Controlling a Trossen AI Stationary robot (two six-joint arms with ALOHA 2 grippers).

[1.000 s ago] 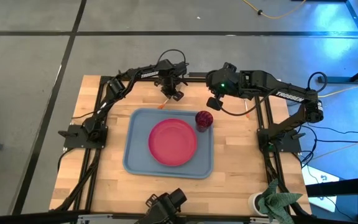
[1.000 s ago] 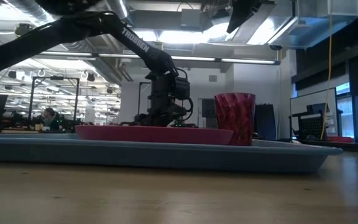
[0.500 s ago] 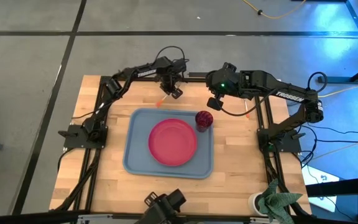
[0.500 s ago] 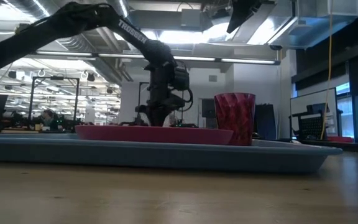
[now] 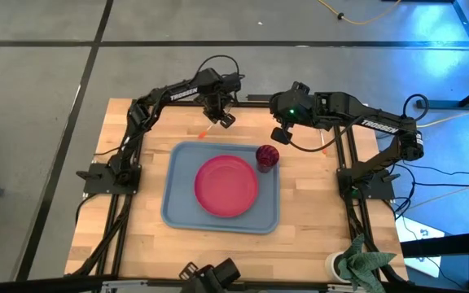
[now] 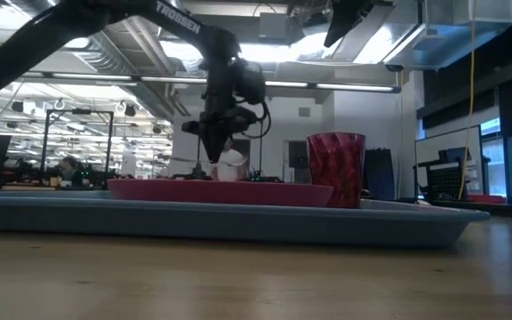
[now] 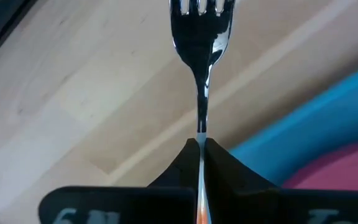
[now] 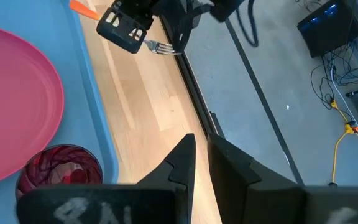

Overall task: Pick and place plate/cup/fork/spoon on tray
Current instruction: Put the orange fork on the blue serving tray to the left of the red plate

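- Left gripper (image 7: 201, 146) — jaws clamped on the fork (image 7: 201, 37), prongs jutting ahead, above the worktop (image 7: 73, 81) beside the tray (image 5: 177, 183).
- Right gripper (image 8: 201, 155) — jaws slightly apart, empty.

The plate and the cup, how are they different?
The plate is wide, flat and pink-red; the cup is small, tall and darker red. The plate fills the tray's middle; the cup stands at a corner, beside the plate. Both are round, and both are on the tray.

pink plate (image 5: 226, 185); ribbed dark-red cup (image 5: 267, 155); blue-grey tray (image 5: 177, 207)
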